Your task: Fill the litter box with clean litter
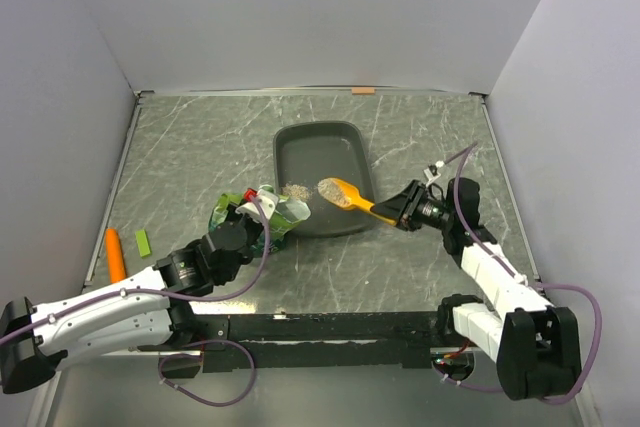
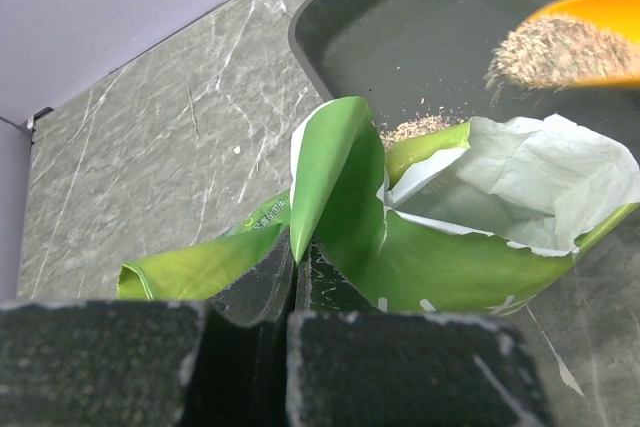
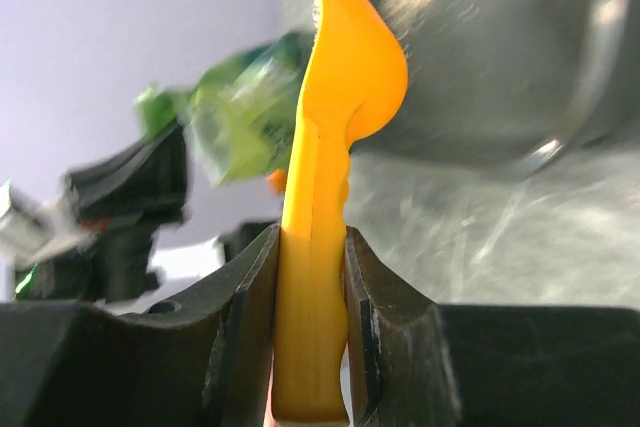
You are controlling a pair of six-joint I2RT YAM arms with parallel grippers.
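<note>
Your right gripper (image 3: pixel 310 282) pinches the orange scoop (image 3: pixel 350 67), loaded with clean litter (image 2: pixel 560 52), over the litter box (image 1: pixel 320 147), while your left gripper (image 2: pixel 297 282) is clamped on the green bag (image 2: pixel 350 207).

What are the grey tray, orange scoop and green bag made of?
Tray: likely hard plastic, smooth dark grey with soft sheen. Scoop: glossy moulded orange plastic. Bag: thin creased film, green outside, white inside; plastic or coated paper, unclear.
</note>
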